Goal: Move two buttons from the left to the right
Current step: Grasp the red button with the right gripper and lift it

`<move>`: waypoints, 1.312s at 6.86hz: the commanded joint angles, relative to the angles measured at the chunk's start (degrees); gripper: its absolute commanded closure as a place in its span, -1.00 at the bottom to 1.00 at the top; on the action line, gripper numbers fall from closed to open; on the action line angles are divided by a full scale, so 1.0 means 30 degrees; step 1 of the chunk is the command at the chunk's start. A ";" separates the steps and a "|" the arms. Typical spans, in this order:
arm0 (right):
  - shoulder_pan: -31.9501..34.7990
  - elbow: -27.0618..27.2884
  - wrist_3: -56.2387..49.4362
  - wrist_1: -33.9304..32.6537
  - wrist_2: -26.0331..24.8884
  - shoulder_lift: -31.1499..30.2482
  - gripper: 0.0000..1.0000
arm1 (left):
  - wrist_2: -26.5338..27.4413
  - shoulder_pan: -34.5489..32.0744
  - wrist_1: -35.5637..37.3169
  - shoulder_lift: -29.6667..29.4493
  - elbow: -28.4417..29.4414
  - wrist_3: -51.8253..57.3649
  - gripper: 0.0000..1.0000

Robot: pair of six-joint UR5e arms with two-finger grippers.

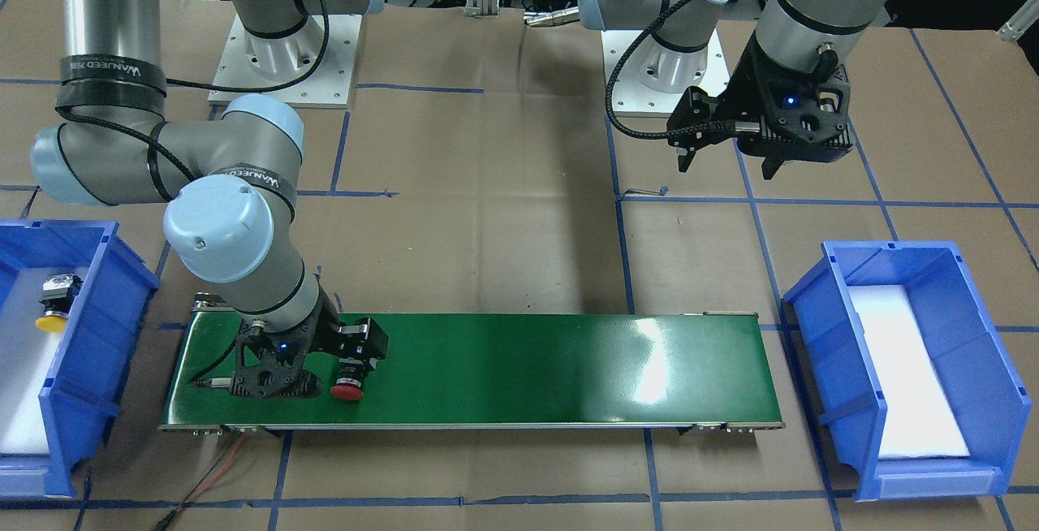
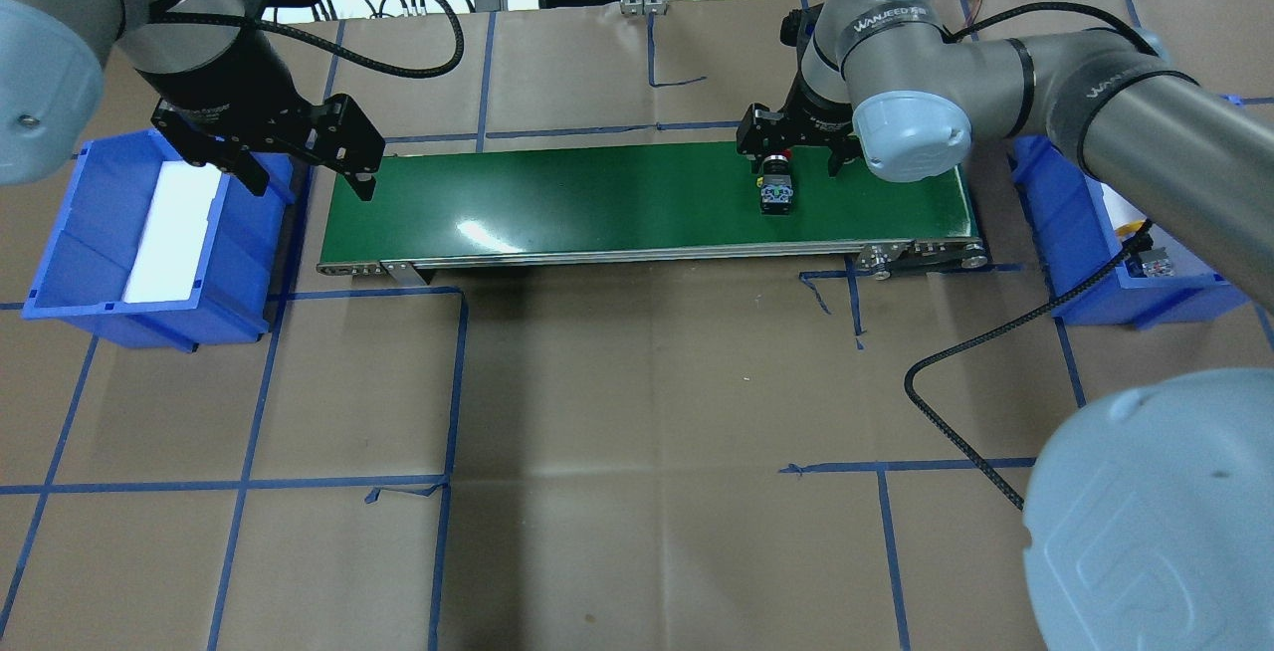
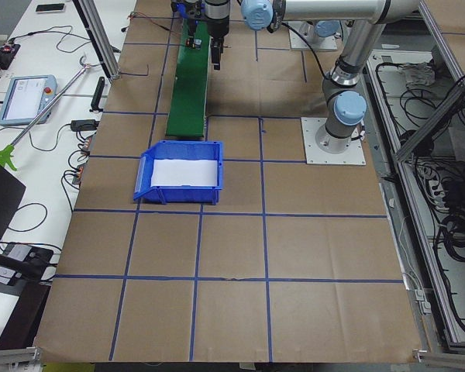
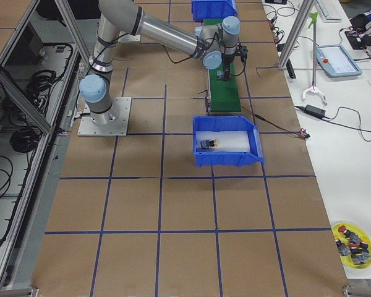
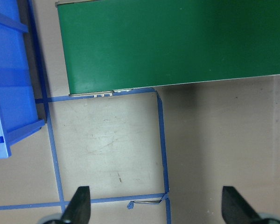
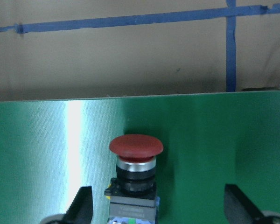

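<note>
Yellow button (image 1: 53,321) in right bin (image 1: 89,328). Red button (image 6: 136,145) on belt (image 6: 224,140), right end; right claw (image 6: 158,205) spread astride it. Next: pinch, lift, bin it. Left claw (image 5: 154,205) spread.

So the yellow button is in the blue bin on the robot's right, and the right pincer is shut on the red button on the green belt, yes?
Not shut: the right wrist view shows the right pincer open, fingers wide apart beside the red button, touching nothing. The yellow button is indeed in that blue bin, the red one on the green belt.
</note>
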 commanded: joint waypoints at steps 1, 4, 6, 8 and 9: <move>-0.0029 0.0232 -0.0254 -0.0053 -0.0261 0.0161 -0.68 | 0.0000 0.0000 -0.0003 0.0000 -0.0028 0.0006 -0.99; -0.0058 0.0292 -0.0228 0.0152 -0.1281 0.0132 0.36 | -0.0030 0.0000 0.0027 0.0000 0.0001 0.0006 -0.99; -0.0523 0.0031 -0.0343 0.1256 -0.2746 -0.0566 0.87 | -0.0030 -0.0029 0.0027 0.0000 0.0001 -0.0022 -0.99; -0.2943 -0.0146 -0.1912 0.2697 -0.3283 -0.3022 0.89 | -0.0030 0.0000 0.0026 -0.0029 0.0001 0.0006 -0.99; -0.4525 -0.0901 -0.4508 0.3513 -0.3223 -0.3612 0.88 | -0.0030 0.0000 -0.0002 0.0000 0.0001 -0.0022 -0.99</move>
